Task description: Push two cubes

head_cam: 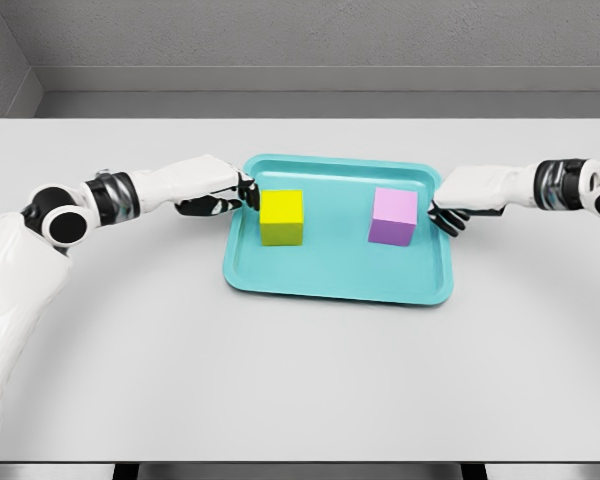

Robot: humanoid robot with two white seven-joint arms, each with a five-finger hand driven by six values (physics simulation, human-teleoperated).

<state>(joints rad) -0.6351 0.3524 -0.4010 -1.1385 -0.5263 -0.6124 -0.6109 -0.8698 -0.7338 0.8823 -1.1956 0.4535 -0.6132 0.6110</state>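
Note:
A yellow cube point(281, 217) stands in the left half of a teal tray point(335, 280). A pink-purple cube point(393, 216) stands in the right half. My left hand point(225, 197) reaches over the tray's left rim, its dark fingers curled and touching or almost touching the yellow cube's left side. My right hand point(448, 214) is at the tray's right rim with its fingers curled, a short gap away from the pink cube. Neither hand holds anything.
The tray lies in the middle of a light grey table point(300, 390). A grey wall runs behind the table's far edge.

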